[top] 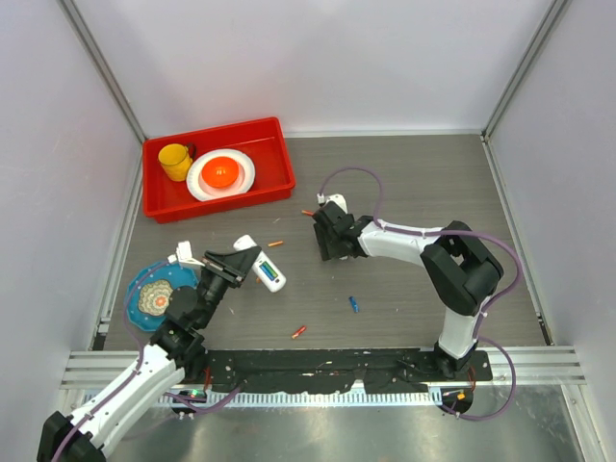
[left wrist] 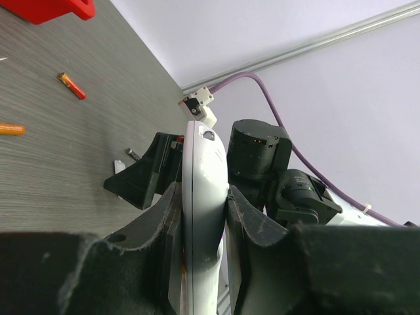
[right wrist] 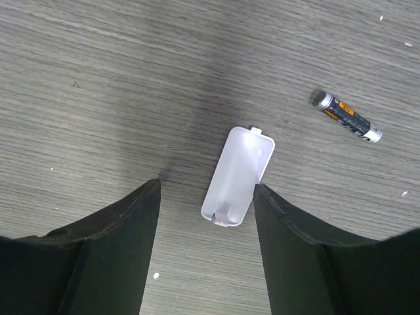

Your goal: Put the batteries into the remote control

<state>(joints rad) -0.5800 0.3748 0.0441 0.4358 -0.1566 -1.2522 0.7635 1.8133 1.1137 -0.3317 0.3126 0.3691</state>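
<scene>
The white remote control (top: 268, 273) is held roughly flat above the table, my left gripper (top: 252, 262) shut on it; in the left wrist view both fingers (left wrist: 244, 216) press its sides (left wrist: 205, 190). My right gripper (right wrist: 207, 184) hangs open just over the short white cover piece (right wrist: 237, 175), which lies flat on the table between its fingers without touching them. A dark battery (right wrist: 346, 117) lies just beyond the cover. More batteries are scattered on the table: an orange one (top: 275, 243), a blue one (top: 354, 304) and a red-orange one (top: 298, 332).
A red bin (top: 214, 130) at the back left holds a yellow cup (top: 175, 161) and a white plate (top: 241, 183) with an orange item. A blue plate (top: 144, 279) sits at the left beside my left arm. White walls enclose the table.
</scene>
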